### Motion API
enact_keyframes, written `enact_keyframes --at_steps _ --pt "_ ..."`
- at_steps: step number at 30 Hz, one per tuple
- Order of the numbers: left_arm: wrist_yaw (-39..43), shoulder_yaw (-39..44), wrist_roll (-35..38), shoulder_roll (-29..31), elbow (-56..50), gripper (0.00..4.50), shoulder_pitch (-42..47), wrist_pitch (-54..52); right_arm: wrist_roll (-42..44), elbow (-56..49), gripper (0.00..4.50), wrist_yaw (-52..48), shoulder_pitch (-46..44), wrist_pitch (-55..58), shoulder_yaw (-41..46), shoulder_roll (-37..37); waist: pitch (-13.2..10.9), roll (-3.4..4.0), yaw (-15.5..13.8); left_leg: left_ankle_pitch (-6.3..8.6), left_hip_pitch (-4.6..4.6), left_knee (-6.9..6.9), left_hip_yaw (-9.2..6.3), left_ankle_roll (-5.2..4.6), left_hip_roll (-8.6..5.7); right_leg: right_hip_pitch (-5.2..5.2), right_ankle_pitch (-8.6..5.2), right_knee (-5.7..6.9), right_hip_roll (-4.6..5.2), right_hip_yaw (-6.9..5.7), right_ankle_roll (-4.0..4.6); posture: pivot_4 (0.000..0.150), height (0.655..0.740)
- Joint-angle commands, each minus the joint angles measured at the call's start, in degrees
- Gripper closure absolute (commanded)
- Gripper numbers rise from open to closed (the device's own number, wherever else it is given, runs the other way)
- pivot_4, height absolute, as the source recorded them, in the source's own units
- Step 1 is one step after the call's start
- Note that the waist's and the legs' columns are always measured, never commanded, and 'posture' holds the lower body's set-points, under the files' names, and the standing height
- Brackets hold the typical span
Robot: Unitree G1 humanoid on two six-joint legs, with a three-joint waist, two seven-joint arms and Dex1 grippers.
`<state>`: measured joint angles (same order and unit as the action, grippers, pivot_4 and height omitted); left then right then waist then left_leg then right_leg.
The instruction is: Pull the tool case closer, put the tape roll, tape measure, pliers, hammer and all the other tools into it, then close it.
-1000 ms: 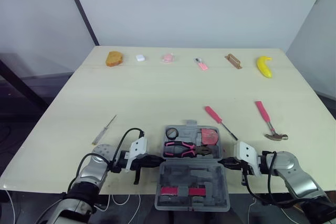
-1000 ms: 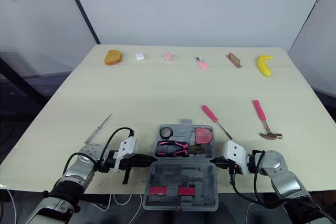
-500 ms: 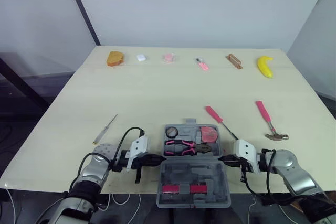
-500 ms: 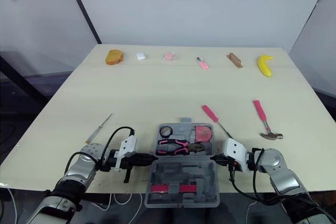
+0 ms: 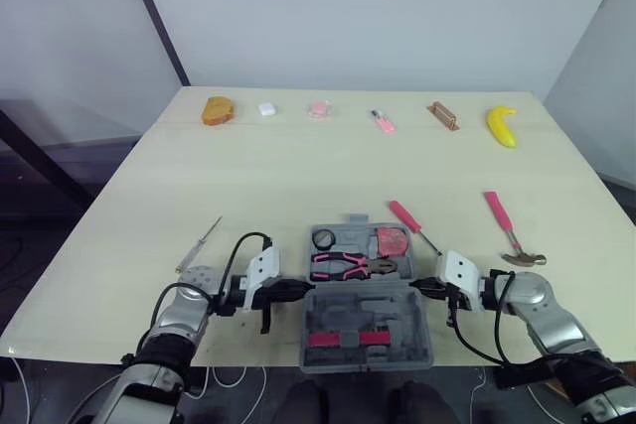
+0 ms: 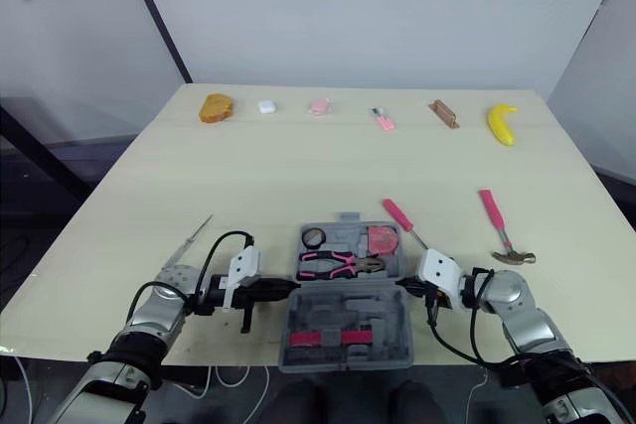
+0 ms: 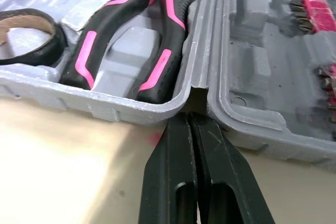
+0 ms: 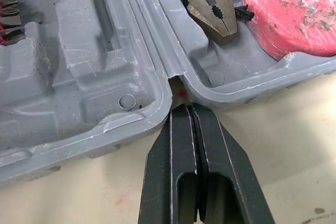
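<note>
Left wrist view: left gripper (image 7: 189, 116) pinched fully closed, holding nothing, tips right at the open tool case's (image 7: 157, 109) hinge notch. Right gripper (image 8: 185, 107) is closed too, at the opposite notch. Just beyond the tips lie pliers (image 7: 152, 35), tape roll (image 7: 31, 30) and tape measure (image 8: 294, 14). The hammer (image 5: 512, 230) waits outside the right gripper on the pale table (image 5: 298, 176).

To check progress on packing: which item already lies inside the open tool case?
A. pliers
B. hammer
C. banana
A: the pliers lie in a moulded slot of the tool case, while the hammer rests on the table to its right.
</note>
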<state>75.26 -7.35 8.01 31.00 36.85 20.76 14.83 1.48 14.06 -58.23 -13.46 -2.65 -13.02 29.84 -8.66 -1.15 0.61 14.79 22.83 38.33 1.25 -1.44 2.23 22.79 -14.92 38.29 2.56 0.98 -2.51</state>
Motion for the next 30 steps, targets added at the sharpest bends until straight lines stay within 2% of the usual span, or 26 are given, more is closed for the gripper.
enact_keyframes --at_steps 1,30 --pt "-2.1 0.3 -0.9 -0.7 1.4 4.38 2.0 2.0 0.6 -1.2 4.5 0.7 -2.2 -2.3 -0.1 -1.5 0.0 0.0 0.0 0.0 0.0 0.0 0.0 0.0 0.0 0.0 0.0 0.0 0.0 0.0 0.0 0.15 0.74" --pt "-4.2 -0.5 -3.9 -4.0 8.9 4.38 8.9 3.8 -2.0 6.4 4.5 4.8 -7.6 -4.1 0.3 -4.2 0.0 0.0 -0.1 0.0 -0.01 0.06 0.0 0.0 -0.02 0.0 0.0 0.15 0.0 0.0 0.0 0.15 0.74"
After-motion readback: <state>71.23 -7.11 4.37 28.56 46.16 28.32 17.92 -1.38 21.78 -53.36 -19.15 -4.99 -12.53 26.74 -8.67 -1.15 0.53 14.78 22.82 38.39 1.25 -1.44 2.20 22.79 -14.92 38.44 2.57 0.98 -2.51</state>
